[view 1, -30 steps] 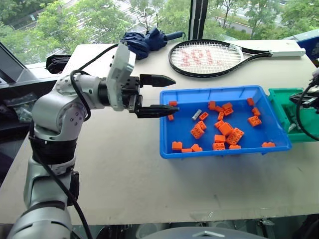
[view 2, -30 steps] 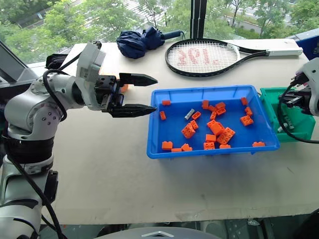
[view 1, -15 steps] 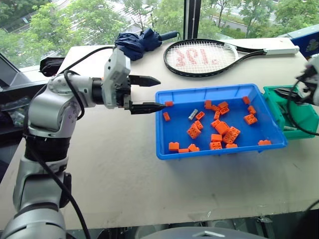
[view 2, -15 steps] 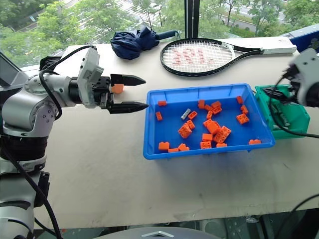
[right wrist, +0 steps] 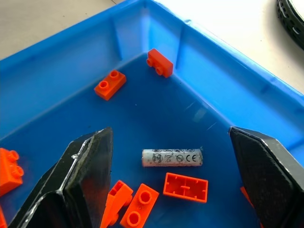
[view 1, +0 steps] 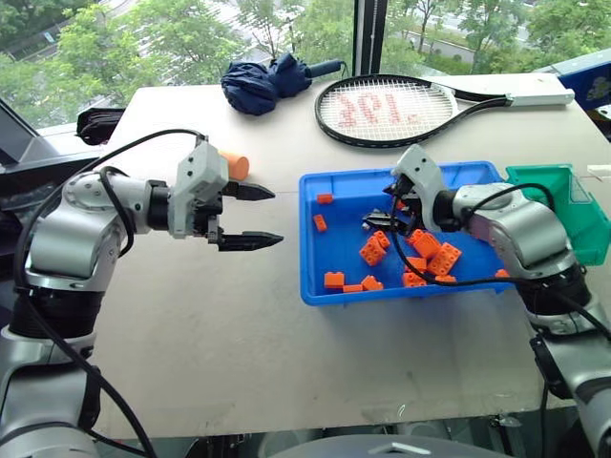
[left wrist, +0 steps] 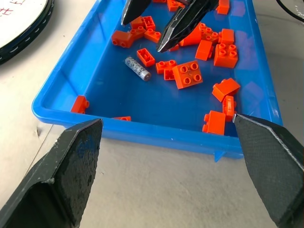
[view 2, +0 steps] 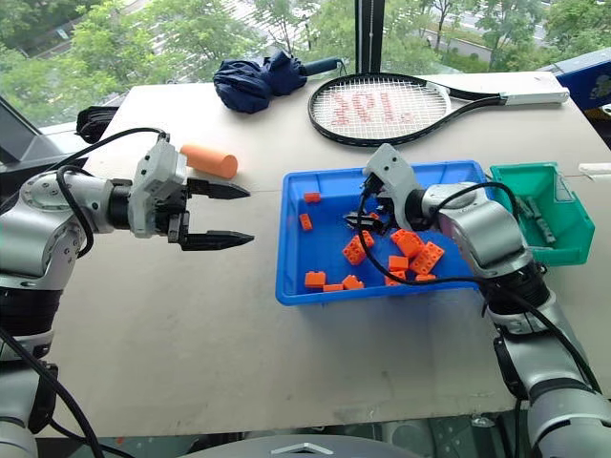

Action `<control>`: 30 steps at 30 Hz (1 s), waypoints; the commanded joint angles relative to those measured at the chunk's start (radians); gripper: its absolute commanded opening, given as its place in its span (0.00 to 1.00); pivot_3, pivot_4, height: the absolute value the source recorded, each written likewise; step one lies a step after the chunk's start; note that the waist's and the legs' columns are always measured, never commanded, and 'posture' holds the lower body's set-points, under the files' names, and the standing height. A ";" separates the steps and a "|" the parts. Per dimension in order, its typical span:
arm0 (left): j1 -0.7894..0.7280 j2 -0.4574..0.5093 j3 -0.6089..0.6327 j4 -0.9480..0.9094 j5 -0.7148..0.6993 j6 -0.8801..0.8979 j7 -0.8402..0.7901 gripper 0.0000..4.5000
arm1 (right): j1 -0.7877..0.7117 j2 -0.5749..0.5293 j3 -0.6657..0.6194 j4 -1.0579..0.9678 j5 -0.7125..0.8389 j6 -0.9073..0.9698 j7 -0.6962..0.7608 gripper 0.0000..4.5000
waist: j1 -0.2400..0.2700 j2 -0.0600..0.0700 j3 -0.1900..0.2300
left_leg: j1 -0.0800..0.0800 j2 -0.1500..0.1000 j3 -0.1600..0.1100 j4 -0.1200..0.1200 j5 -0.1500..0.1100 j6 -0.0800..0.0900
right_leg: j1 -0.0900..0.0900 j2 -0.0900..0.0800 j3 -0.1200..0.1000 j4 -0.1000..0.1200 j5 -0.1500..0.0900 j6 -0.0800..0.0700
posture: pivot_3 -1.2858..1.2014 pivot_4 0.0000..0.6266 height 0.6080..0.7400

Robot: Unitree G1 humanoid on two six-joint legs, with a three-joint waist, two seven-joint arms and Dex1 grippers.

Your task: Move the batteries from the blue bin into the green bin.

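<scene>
- One battery [right wrist: 172, 158] lies on the floor of the blue bin [view 1: 315, 277], plain in both wrist views; from the head views it is largely hidden behind the right gripper [view 1: 382, 222], so only a small pale end of it can be made out there
- Many orange bricks [view 1: 374, 252] are scattered across the blue bin, thickest toward its middle and right; some are covered by the right arm, so their count cannot be told
- The green bin [view 2: 547, 251] stands just beside the blue bin's right end; grey cylinder-like pieces lie inside near the middle of its floor; whether they are batteries is too small to tell
- The right gripper hangs inside the blue bin above the battery, fingers spread wide on either side of it, holding nothing
- The left gripper [view 2: 227, 214] hovers over the bare table [view 1: 239, 334] left of the blue bin, fingers wide apart and empty
- An orange foam cylinder [view 2: 210, 160] lies behind the left gripper, half hidden in the left eye view
- A racket [view 1: 401, 108] and a folded umbrella [view 1: 267, 81] lie at the far edge
</scene>
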 commanded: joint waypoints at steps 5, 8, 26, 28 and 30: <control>0.027 0.015 0.061 -0.079 -0.019 0.005 0.029 1.00 | -0.039 0.058 0.063 0.150 -0.061 -0.048 -0.004 0.86 | -0.003 0.000 0.000 | 0.000 0.000 0.000 -0.001 0.000 0.000 | 0.000 0.000 0.000 0.000 0.000 0.000 | 0.52 0.24 1.00; 0.035 0.016 0.067 -0.097 -0.026 0.016 0.040 1.00 | -0.053 0.088 0.053 0.205 -0.072 -0.042 -0.016 0.86 | -0.003 0.000 0.000 | 0.000 0.000 0.000 -0.001 0.000 0.000 | 0.000 0.000 0.000 0.000 0.000 0.000 | 0.52 0.24 1.00; 0.024 0.009 0.058 -0.139 -0.045 0.059 0.080 1.00 | -0.090 -0.029 0.160 0.144 -0.125 -0.083 0.230 0.86 | -0.003 0.000 0.000 | 0.000 0.000 0.000 0.000 0.000 0.000 | 0.000 0.000 0.000 0.000 0.000 0.000 | 0.52 0.24 1.00; 0.019 0.006 0.055 -0.138 -0.044 0.060 0.081 1.00 | -0.101 -0.047 0.183 0.165 -0.149 -0.122 0.266 0.86 | -0.004 0.000 0.000 | 0.000 0.000 0.000 0.000 0.000 0.000 | 0.000 0.000 0.000 0.000 0.000 0.000 | 0.52 0.24 1.00; 0.015 0.005 0.054 -0.138 -0.044 0.061 0.082 1.00 | -0.112 -0.061 0.216 0.209 -0.193 -0.195 0.286 0.86 | -0.004 0.000 0.000 | 0.000 0.000 0.000 0.000 0.000 0.000 | 0.000 0.000 0.000 0.000 0.000 0.000 | 0.52 0.24 1.00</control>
